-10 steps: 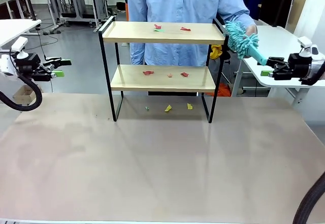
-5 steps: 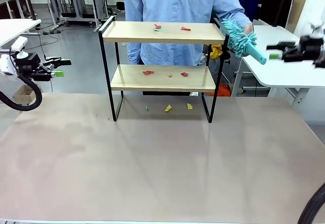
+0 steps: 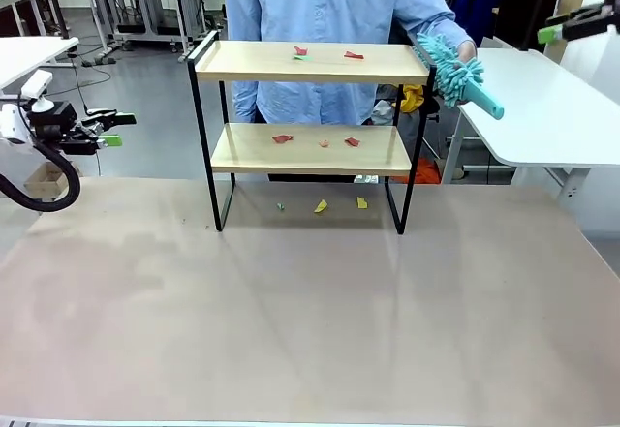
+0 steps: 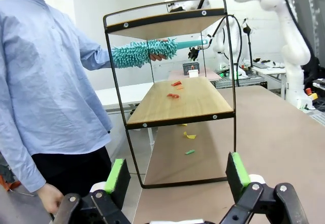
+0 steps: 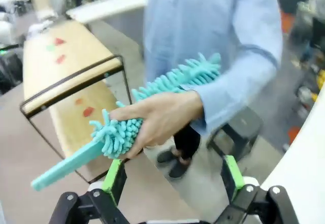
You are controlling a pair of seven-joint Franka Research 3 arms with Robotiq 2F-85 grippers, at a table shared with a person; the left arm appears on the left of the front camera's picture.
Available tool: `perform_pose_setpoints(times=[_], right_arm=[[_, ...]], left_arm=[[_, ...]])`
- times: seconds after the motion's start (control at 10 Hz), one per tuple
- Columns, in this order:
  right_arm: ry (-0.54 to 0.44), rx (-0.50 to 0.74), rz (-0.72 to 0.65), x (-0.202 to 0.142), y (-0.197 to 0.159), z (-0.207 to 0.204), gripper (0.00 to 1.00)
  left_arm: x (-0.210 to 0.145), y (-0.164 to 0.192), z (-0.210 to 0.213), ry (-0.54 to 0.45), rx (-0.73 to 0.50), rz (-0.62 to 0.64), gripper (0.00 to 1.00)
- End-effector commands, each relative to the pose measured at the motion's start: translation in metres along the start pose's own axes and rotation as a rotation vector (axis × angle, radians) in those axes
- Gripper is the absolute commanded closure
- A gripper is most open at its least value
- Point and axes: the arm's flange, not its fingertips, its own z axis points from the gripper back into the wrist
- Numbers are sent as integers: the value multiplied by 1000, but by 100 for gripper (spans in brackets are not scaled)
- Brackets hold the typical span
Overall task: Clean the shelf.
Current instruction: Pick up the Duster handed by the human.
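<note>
At the far middle of the table (image 3: 310, 311), the shelf (image 3: 252, 152) stands with paper scraps (image 3: 282, 138) on both boards and beneath it. Off its right end, near 3 o'clock, a person's hand (image 3: 470, 54) holds the teal duster (image 3: 450, 74) by its fluffy head. Its long axis runs from 10 to 4 o'clock, with the bare handle (image 3: 489, 107) free and pointing toward the robot's right. Nearer by far is the right gripper (image 5: 172, 181), jaws wide and empty. In its wrist view the handle tip lies at 9 o'clock of the fingers and the hand at 12, so it likely needs to shift sideways, clear of the hand. The left gripper (image 3: 108, 129), also open, hangs well apart at the shelf's 9 o'clock, with open room around it.
</note>
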Motion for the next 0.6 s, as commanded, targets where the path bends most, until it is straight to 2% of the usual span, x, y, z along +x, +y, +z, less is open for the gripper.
perform_pose_setpoints(times=[0.0, 0.1, 0.3, 0.4, 0.5], right_arm=[[198, -62, -200, 21, 45, -16, 0], [319, -117, -263, 33, 61, -17, 0], [467, -188, -352, 33, 82, -29, 0], [453, -246, -340, 30, 84, -32, 0], [244, -103, -301, 28, 76, -31, 0]], left_arm=[[2, -3, -2, -1, 1, -15, 0], [2, -3, -2, -1, 1, -15, 0], [2, -3, -2, -1, 1, -15, 0], [2, -3, -2, -1, 1, -15, 0], [2, -3, -2, -1, 1, -15, 0]])
